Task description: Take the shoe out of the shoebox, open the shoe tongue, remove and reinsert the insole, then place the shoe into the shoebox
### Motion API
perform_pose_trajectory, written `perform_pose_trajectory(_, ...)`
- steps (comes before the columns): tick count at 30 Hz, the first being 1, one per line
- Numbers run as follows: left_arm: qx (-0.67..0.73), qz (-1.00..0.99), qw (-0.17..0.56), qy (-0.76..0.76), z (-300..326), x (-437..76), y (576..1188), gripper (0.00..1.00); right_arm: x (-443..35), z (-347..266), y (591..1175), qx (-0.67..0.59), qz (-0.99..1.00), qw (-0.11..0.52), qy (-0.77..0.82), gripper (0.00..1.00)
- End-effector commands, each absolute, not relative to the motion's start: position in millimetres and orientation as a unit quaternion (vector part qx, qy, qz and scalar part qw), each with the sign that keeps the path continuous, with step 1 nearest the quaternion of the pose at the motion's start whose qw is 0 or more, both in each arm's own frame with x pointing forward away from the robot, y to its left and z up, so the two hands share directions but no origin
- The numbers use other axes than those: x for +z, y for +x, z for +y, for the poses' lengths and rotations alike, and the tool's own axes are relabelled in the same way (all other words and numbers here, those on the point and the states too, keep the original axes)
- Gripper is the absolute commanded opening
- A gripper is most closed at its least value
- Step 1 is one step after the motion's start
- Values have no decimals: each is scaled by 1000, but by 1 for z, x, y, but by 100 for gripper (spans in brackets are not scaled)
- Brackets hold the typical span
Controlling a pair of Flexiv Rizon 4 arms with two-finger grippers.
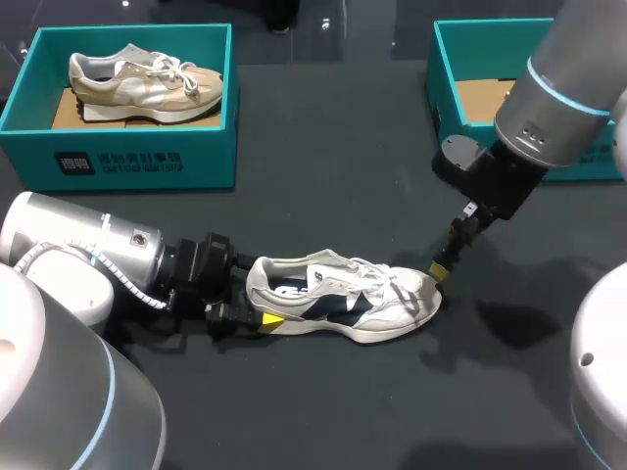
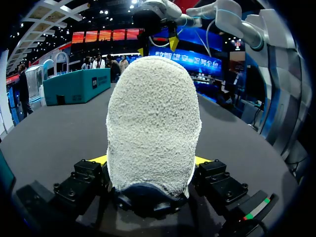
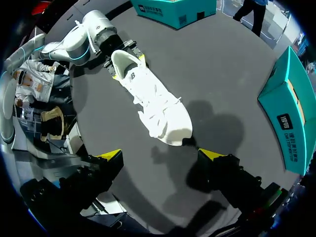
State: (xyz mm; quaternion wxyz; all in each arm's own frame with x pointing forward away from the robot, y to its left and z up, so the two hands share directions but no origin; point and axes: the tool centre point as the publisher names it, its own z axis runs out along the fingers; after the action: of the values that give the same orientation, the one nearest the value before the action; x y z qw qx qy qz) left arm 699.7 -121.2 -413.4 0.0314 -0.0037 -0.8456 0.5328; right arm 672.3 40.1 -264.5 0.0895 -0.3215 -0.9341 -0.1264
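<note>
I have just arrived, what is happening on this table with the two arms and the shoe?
A white shoe stands on the dark table, outside the boxes. The left end effector is shut on its heel. The right end effector is open and hovers by the toe, not gripping. Behind, one teal shoebox holds a beige shoe; a second shoebox is partly hidden by the right arm.

Nubby cloth shoe [image 2: 153, 123] (matt), smooth table [image 1: 323, 196]
</note>
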Motion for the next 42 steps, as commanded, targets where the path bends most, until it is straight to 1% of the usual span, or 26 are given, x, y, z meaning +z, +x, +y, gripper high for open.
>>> perform_pose_trajectory(1, 532, -846, 30, -2, -126, -418, 702, 0, -266, 40, 673, -126, -934, 91, -322, 100)
perform_pose_trajectory(13, 532, -846, 30, -2, -126, -418, 702, 0, -257, 95, 673, -28, -855, 95, -509, 100)
perform_pose_trajectory(15, 532, -846, 30, -2, -126, -418, 702, 0, -258, 106, 671, -26, -855, 99, -509, 100)
perform_pose_trajectory(26, 532, -846, 30, -2, -126, -418, 702, 0, -258, 106, 671, -26, -855, 99, -509, 100)
perform_pose_trajectory(29, 532, -846, 30, -2, -126, -418, 702, 0, -260, 127, 675, 14, -848, 63, -527, 100)
perform_pose_trajectory(33, 532, -846, 30, -2, -126, -418, 702, 0, -269, 149, 682, 53, -830, 38, -553, 100)
perform_pose_trajectory(36, 532, -846, 30, -2, -126, -418, 702, 0, -275, 161, 685, 85, -807, 34, -583, 100)
perform_pose_trajectory(42, 532, -846, 30, -2, -126, -418, 702, 0, -275, 162, 684, 75, -791, 38, -606, 100)
